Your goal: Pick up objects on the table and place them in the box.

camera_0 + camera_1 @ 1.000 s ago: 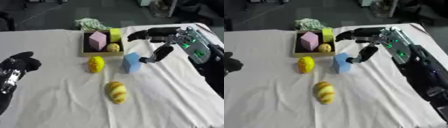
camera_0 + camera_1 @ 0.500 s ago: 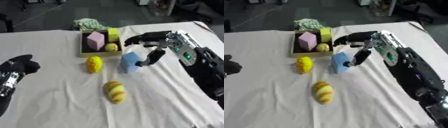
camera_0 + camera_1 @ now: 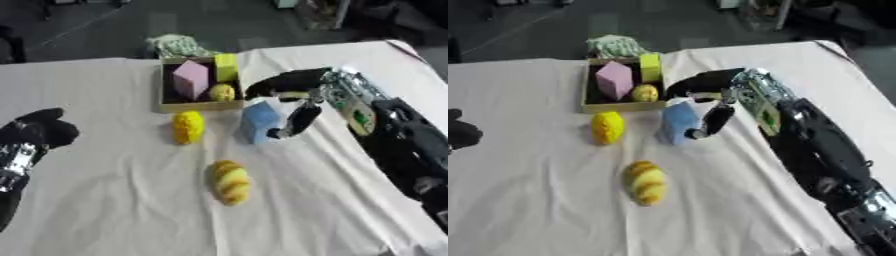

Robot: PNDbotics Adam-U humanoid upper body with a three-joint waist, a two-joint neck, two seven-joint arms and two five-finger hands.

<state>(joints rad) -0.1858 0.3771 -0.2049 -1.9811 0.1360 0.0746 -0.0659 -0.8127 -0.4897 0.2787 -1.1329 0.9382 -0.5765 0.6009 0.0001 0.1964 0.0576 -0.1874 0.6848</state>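
While three things fill the box [image 3: 175,105], three lie outside it.

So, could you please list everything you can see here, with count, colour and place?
box: one, tan, far middle of table
pink block: one, in box, left side
yellow-green block: one, in box, far right corner
small yellow thing: one, in box, near right
blue block: one, just in front of box
yellow fruit: one, left of blue block
striped yellow thing: one, table middle, nearer
green-white cloth: one, behind box
table: one, white cover
right robot hand: black, around blue block
left robot hand: black, left edge, idle
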